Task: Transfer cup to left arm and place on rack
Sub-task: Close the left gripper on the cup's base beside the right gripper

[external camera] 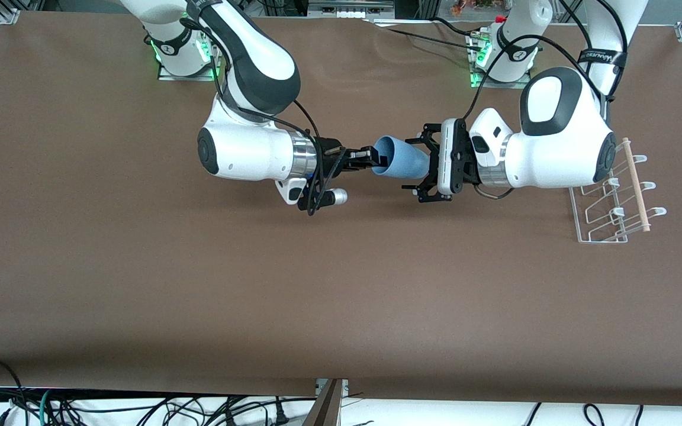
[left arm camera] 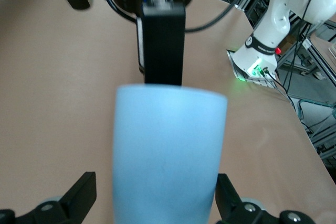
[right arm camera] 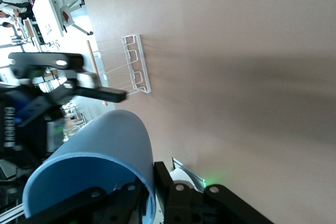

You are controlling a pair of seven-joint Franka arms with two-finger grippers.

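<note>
The light blue cup (external camera: 400, 158) lies sideways in the air over the middle of the table. My right gripper (external camera: 376, 158) is shut on its rim, one finger inside and one outside (right arm camera: 155, 192). The cup's narrow base points at my left gripper (external camera: 425, 164), which is open with a finger on each side of the cup's base end. In the left wrist view the cup (left arm camera: 168, 156) fills the space between the fingers of the left gripper (left arm camera: 155, 184), with a gap on one side. The rack (external camera: 610, 201) with its wooden dowel (external camera: 636, 183) stands at the left arm's end.
The two arm bases stand along the table's edge farthest from the front camera. Cables (external camera: 140, 408) hang below the edge nearest that camera. The rack also shows in the right wrist view (right arm camera: 134, 69). The brown table top (external camera: 317, 284) is bare but for the rack.
</note>
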